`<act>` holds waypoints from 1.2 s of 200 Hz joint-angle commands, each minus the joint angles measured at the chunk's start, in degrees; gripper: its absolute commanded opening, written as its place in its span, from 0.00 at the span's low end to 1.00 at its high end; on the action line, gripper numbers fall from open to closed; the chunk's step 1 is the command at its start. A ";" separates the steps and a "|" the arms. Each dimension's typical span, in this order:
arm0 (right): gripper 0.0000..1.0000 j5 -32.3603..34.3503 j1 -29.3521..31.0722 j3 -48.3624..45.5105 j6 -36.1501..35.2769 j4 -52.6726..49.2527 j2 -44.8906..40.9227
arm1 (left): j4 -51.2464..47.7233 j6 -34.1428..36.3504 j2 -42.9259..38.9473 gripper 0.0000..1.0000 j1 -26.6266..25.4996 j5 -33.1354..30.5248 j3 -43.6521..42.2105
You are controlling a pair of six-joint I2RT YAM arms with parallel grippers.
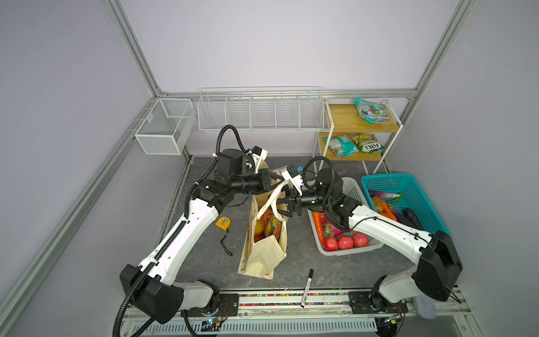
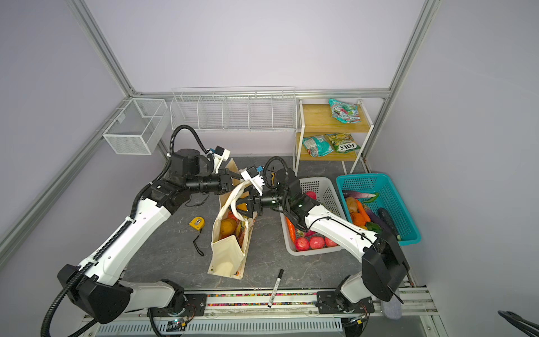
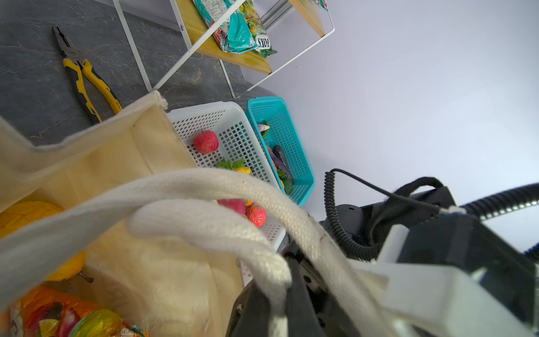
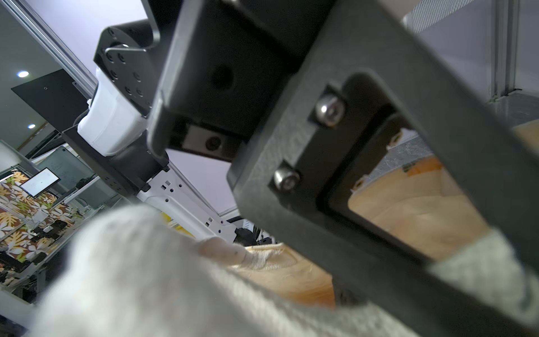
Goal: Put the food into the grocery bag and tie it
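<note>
Left jaws pinched handle [image 3: 204, 227]; right jaws spread beside it, frame centre. Knot probably needed other handle [image 3: 233, 186] drawn through, bag [image 1: 264, 255] steady.

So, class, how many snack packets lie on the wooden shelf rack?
3. The upper teal packet lies on the top shelf; the lower teal packet and the green packet lie side by side on the lower shelf. None appears hidden.

The dark grey marbled tabletop [image 1: 201, 262] bears a cream canvas tote bag [image 1: 264, 258], yellow tape measure [image 1: 222, 222], white perforated plastic basket [image 1: 351, 251], teal plastic basket [image 1: 414, 191], yellow-handled pliers [image 3: 84, 80], white-framed wooden rack [image 1: 344, 118] and, at the front edge, a black-capped marker pen [image 1: 307, 287].
</note>
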 commanded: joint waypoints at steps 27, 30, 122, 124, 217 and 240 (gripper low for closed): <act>0.72 -0.39 -0.07 -1.64 4.28 11.66 -2.58 | 0.93 -0.43 -0.42 0.00 -0.25 -0.76 -1.21; 0.72 -0.26 -0.22 -1.85 4.62 12.19 -2.72 | 0.94 -0.43 -0.49 0.00 -0.22 -0.84 -1.16; 0.78 2.99 -3.30 -4.44 18.91 31.85 -2.55 | 3.72 -1.92 -1.60 0.00 -0.22 -1.46 -1.96; 0.78 3.04 -3.34 -4.44 19.17 32.00 -2.51 | 3.89 -2.03 -1.57 0.00 -0.21 -1.38 -1.93; 0.82 6.11 -3.31 -1.66 24.70 40.51 1.18 | 10.27 -5.90 -2.57 0.00 -0.22 -0.37 -0.56; 0.84 6.04 -2.32 -0.55 25.54 42.09 3.20 | 10.98 -5.66 -2.93 0.00 -0.18 -2.25 -1.78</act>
